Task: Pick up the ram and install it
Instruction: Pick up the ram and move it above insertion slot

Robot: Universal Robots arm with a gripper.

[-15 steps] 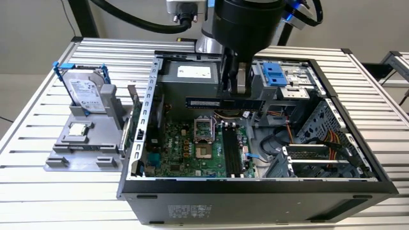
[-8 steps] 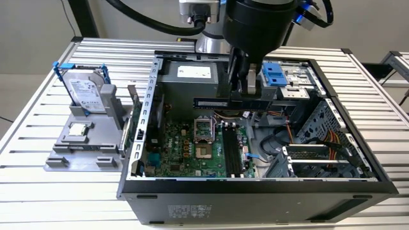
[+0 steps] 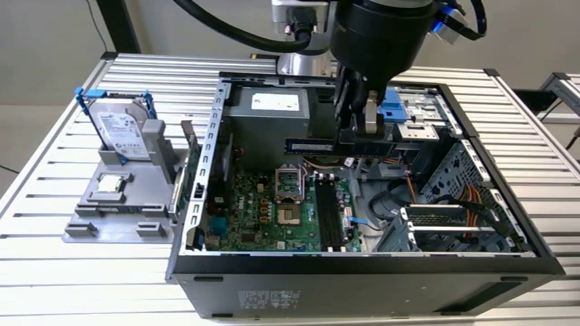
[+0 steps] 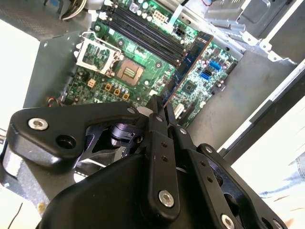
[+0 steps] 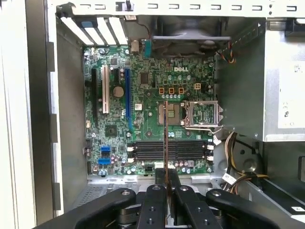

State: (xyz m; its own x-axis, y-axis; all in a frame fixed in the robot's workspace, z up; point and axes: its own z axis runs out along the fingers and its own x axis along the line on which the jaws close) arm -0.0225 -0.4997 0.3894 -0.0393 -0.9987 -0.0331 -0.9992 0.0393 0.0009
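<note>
One hard drive [image 3: 122, 129] stands in the grey holder [image 3: 116, 212] at the exterior view's left, and further right, above the open computer case [image 3: 363, 272], the gripper [image 3: 360, 134] clamps the ram [image 3: 313, 145], broadside there but edge-on over the black memory slots [image 5: 186, 149] in the first wrist view.

The slim bluish ram [image 3: 313, 145] hangs level, clamped in the gripper [image 3: 355, 138], above the black memory slots [image 3: 328, 214].

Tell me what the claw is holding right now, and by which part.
The claw is shut on the ram, pinching its flat faces along the upper long edge, around mid-length.
</note>
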